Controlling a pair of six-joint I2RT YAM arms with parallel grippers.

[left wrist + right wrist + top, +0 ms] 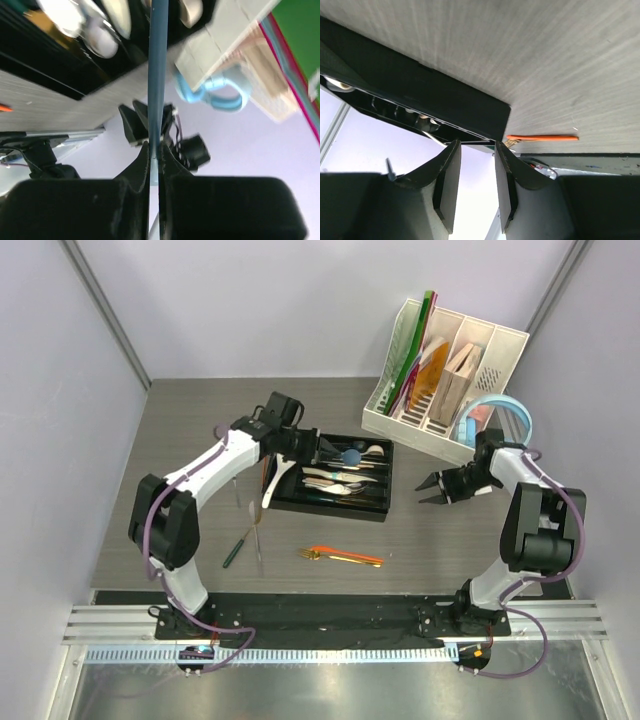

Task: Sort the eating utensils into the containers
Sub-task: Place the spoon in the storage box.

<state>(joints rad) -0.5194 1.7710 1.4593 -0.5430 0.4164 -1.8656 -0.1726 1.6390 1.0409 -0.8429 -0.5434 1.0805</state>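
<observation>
Top external, organiser (pixel 500 355) behind tray (pixel 330 508), headphones (pixel 505 401) (light blue) near right end effector (pixel 421 494)

Glossy black plastic tray (pixel 330 510), matt grey wood-grain table (pixel 450 540), smooth blue spoon (pixel 157 75)

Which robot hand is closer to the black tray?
Left. The left gripper hangs over the black tray, shut on a blue spoon; the right gripper is off to the tray's right, open.
</observation>
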